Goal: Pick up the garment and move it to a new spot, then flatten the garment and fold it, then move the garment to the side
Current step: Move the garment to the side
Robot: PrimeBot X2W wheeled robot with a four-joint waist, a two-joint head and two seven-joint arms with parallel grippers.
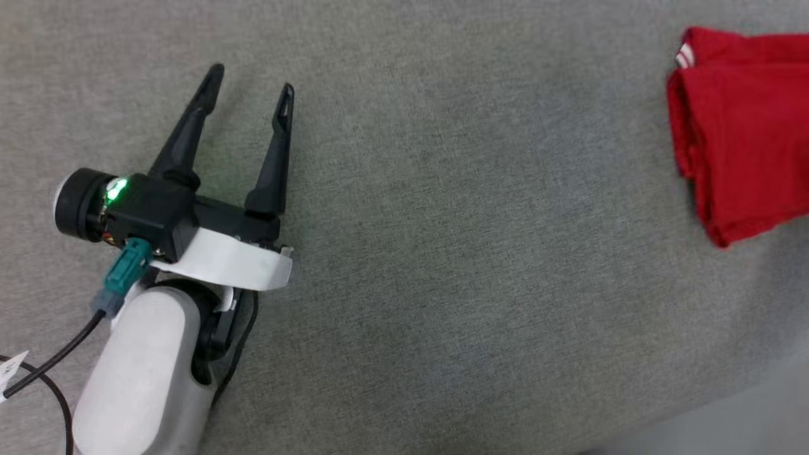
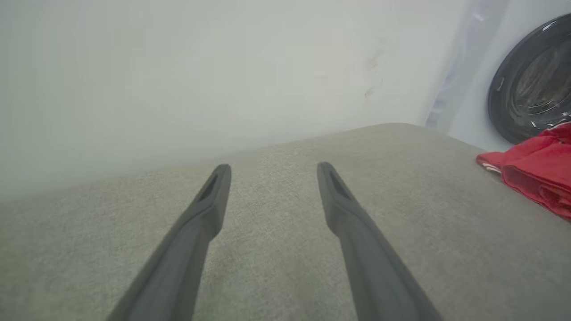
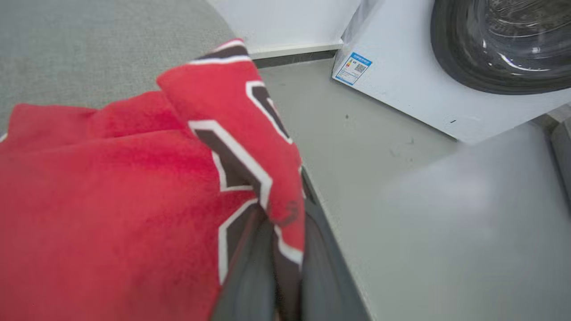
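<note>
The garment [image 1: 746,126] is a folded red bundle at the far right of the grey fabric surface [image 1: 442,253], with a striped trim edge at its top left. In the right wrist view, a fold of the garment [image 3: 111,200] with black, white-edged print drapes over my right gripper [image 3: 285,267], which is shut on the cloth; its fingertips are hidden under it. My left gripper [image 1: 252,77] hovers open over the left part of the surface, far from the garment and holding nothing. The left wrist view shows the left gripper [image 2: 273,166] spread wide, with the garment [image 2: 539,174] at the right edge.
A white washing machine [image 3: 490,44] with a dark round door stands on the pale floor [image 3: 357,156] beyond the surface's edge. A pale wall [image 2: 178,67] rises behind the surface. A black cable [image 1: 50,360] trails from my left wrist.
</note>
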